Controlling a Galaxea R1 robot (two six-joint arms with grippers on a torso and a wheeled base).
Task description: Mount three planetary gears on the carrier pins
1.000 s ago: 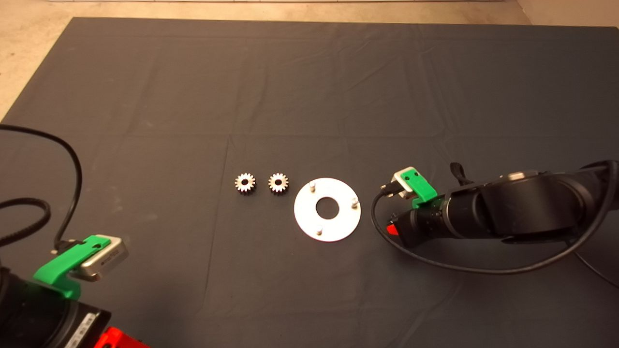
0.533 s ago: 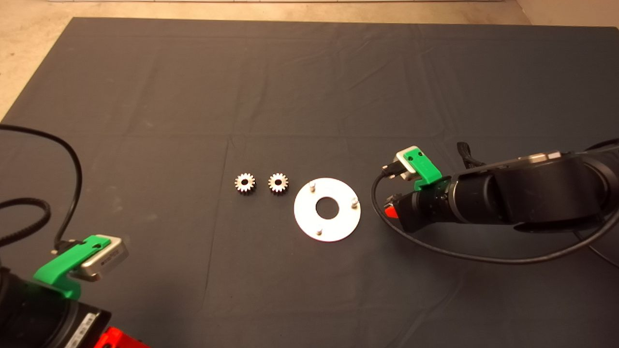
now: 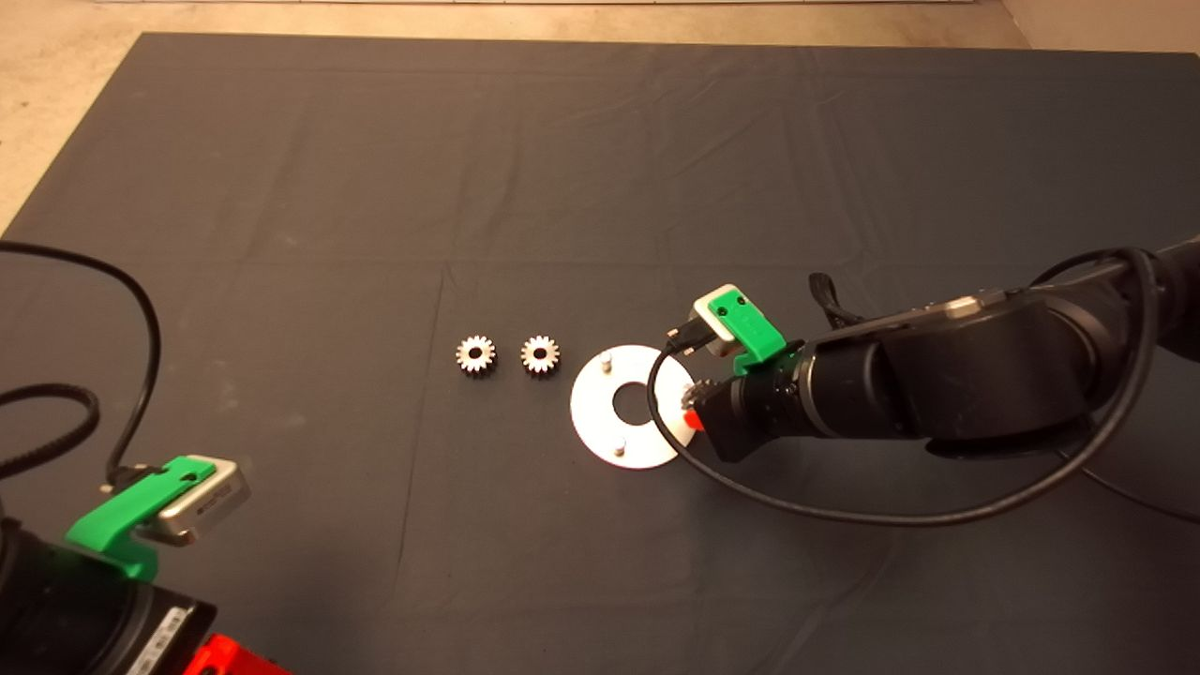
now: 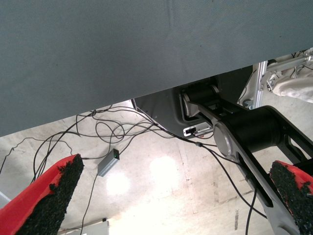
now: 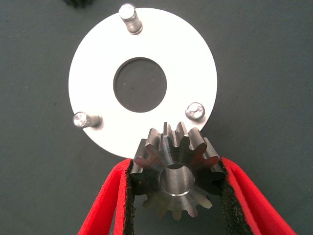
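Two planetary gears [image 3: 475, 355] [image 3: 540, 355] lie side by side on the mat, just left of the round silvery-white plate [image 3: 595, 412]. A third gear [image 5: 176, 174] sits between the red fingers of my right gripper [image 5: 177, 169], which is shut on it. That gripper [image 3: 692, 408] hovers over the plate's right edge. The wrist view shows all three carrier pins [image 5: 131, 17] [image 5: 83, 120] [image 5: 196, 110] bare, the held gear just short of the nearest one. In the head view two pins [image 3: 607, 360] [image 3: 619, 448] show; the gripper hides the third. My left gripper [image 3: 225, 656] is parked at the lower left, open.
A black cable [image 3: 797, 506] loops from the right wrist over the mat beside the plate. The left wrist view looks past the mat's edge [image 4: 146, 93] at the floor with cables and a black robot base [image 4: 249, 132].
My right arm has moved left with the gear, from beside the plate to over its right edge. The two loose gears, the plate and the left arm have stayed put.
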